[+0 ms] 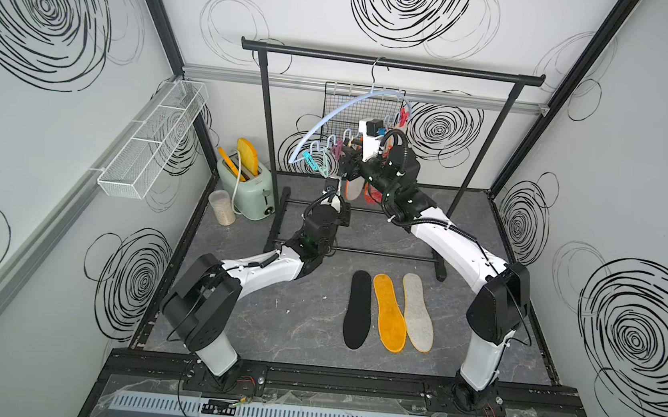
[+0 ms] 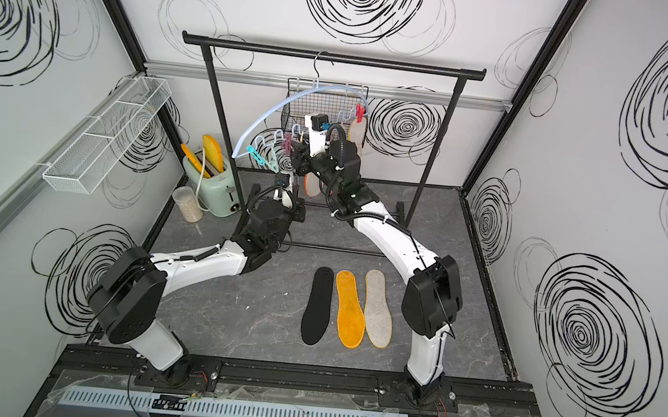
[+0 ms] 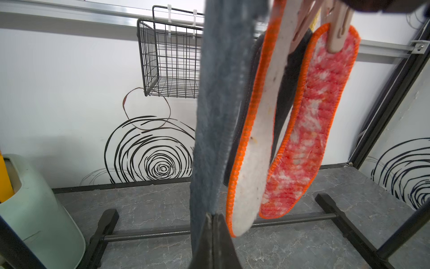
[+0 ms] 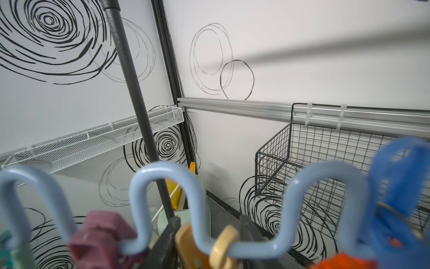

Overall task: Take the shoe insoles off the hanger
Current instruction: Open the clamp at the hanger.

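Pinching dark grey insole (image 3: 216, 93) | left gripper (image 3: 213, 217) | top cropped

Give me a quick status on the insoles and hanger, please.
Left gripper shut on dark grey insole, at its lower end. Right gripper astride tan peg on hanger, squeeze unclear. Orange-edged insole hangs close beside.

grey marbled tabletop (image 1: 291, 330), black insole (image 1: 357, 310), orange insole (image 1: 388, 313), grey insole (image 1: 417, 311), toaster (image 1: 248, 193), jar (image 1: 221, 207)

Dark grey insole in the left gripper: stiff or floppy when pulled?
Probably floppy: the dark grey insole is thin and hangs slightly bowed. Its fuzzy pile should resist slipping in the shut left gripper. Likely light, being so thin.
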You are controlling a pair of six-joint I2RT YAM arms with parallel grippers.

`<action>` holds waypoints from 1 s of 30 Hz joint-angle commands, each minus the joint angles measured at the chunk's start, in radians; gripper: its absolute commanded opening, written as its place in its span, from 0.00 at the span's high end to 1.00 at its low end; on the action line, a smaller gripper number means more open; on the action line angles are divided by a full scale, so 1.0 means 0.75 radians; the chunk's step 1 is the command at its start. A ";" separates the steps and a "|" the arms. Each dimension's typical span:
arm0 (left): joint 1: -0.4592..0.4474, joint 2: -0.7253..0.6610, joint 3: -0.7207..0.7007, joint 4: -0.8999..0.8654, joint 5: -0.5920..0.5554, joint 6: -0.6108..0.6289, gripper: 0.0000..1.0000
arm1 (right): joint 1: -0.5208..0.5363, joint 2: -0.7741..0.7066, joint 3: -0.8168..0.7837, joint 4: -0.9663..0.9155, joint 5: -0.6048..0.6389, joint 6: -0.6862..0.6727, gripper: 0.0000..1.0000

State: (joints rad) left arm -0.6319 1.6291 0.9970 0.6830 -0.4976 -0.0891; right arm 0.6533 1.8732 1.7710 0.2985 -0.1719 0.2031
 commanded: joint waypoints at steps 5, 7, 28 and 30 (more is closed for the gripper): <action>0.004 0.008 0.017 0.067 -0.006 0.023 1.00 | 0.008 0.003 0.033 0.045 -0.009 0.002 0.69; 0.006 0.008 0.017 0.063 -0.006 0.023 1.00 | 0.008 0.000 0.030 0.047 -0.018 0.001 0.69; 0.023 -0.011 -0.062 0.060 -0.003 -0.006 0.99 | 0.007 -0.007 0.015 0.050 -0.047 -0.001 0.81; 0.046 -0.029 -0.074 0.042 0.019 -0.007 0.71 | 0.007 -0.006 0.012 0.047 -0.048 -0.007 0.81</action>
State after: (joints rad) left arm -0.6247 1.6291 0.9581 0.6823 -0.4934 -0.0910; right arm 0.6559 1.8732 1.7710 0.3222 -0.2058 0.1963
